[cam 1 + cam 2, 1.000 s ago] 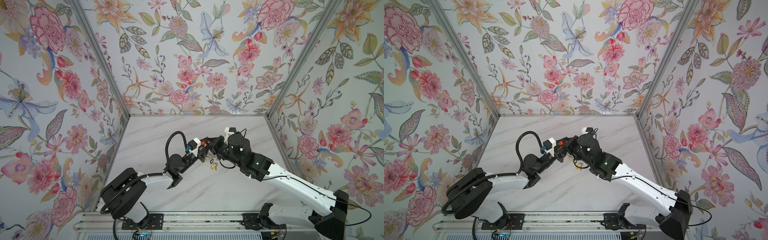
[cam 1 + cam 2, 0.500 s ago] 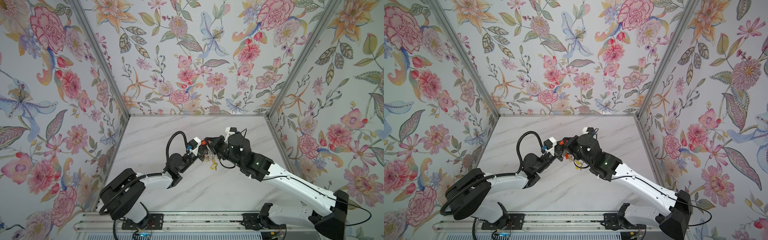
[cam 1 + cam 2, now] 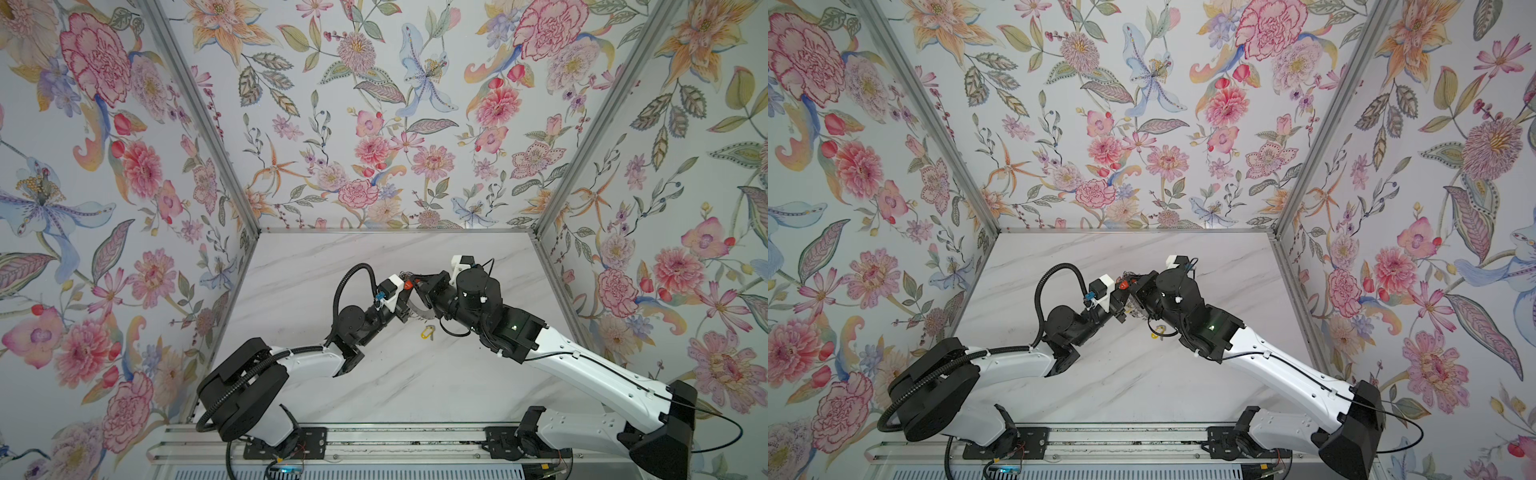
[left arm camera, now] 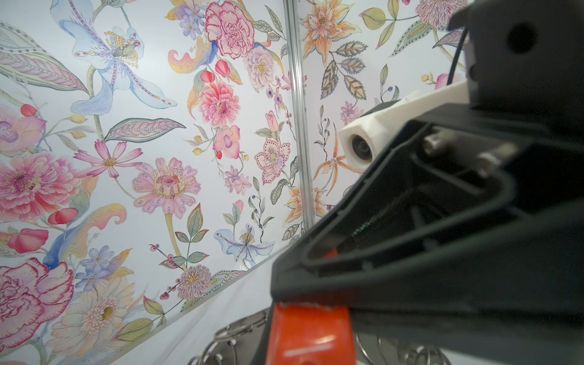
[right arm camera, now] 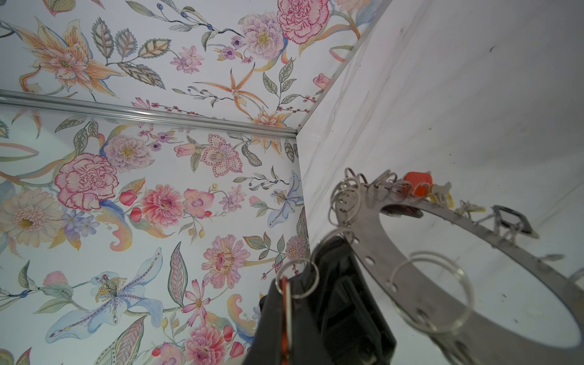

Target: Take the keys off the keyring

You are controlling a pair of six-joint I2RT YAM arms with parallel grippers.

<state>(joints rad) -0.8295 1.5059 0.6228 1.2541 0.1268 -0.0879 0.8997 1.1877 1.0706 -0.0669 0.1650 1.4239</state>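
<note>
Super tight in the middle: the left gripper (image 3: 403, 291) and right gripper (image 3: 419, 287) sit nose to nose above the table (image 3: 311, 270). The gap between them is stuffed with the keyring (image 5: 363, 249), its wire loops (image 5: 347, 189) and the orange-tagged key (image 4: 308, 331) pinched in the right gripper, so no way through. Under the right gripper a yellow-tagged key (image 3: 427, 332) lies on the table. Behind each gripper, its own arm blocks. Beyond both, toward the back wall (image 3: 374, 166), the table's bare, and outward of each too.

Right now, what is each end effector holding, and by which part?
The right end effector pinches a key by its orange tag. The left end effector is shut by the keyring; its hold cannot be told.
</note>
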